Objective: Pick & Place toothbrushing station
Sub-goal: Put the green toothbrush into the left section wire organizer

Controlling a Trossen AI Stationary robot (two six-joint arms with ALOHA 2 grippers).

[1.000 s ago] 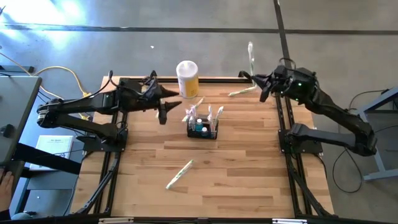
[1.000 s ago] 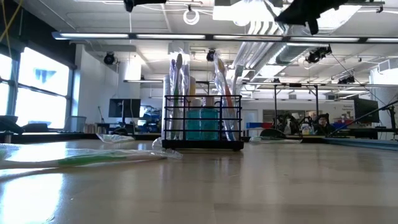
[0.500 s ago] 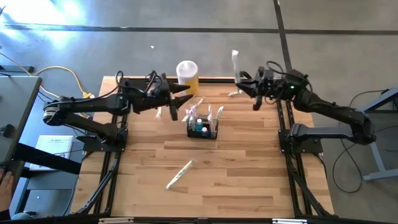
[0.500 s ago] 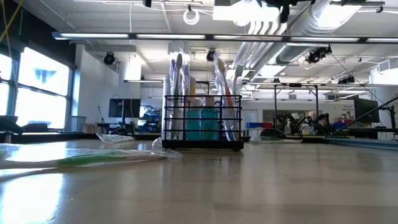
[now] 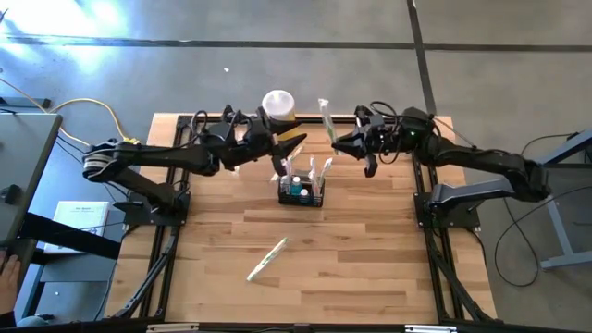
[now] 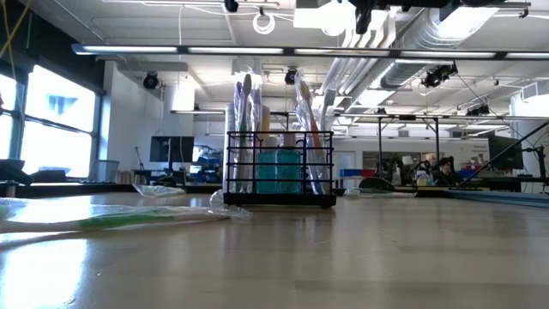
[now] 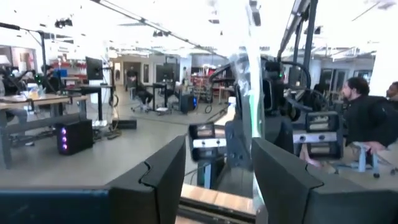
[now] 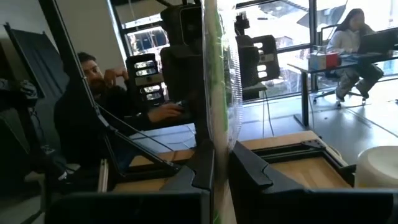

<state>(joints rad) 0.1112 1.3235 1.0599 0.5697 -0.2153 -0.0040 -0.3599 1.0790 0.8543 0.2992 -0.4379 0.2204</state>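
Toothbrush in clear wrapper [image 5: 325, 117], upright, clamped in the right hand [image 5: 339, 144], hangs much higher than the black wire-mesh basket [image 5: 302, 191]; left hand [image 5: 294, 145] gapes about equally high.

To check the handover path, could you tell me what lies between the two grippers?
In the high view, only the wrapped toothbrush held upright by the right gripper; the left gripper faces it.

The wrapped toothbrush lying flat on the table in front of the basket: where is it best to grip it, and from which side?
Probably at the middle of the wrapped toothbrush, coming from above, jaws across its narrow width. It lies flat and slanted on the table, apart from everything else.
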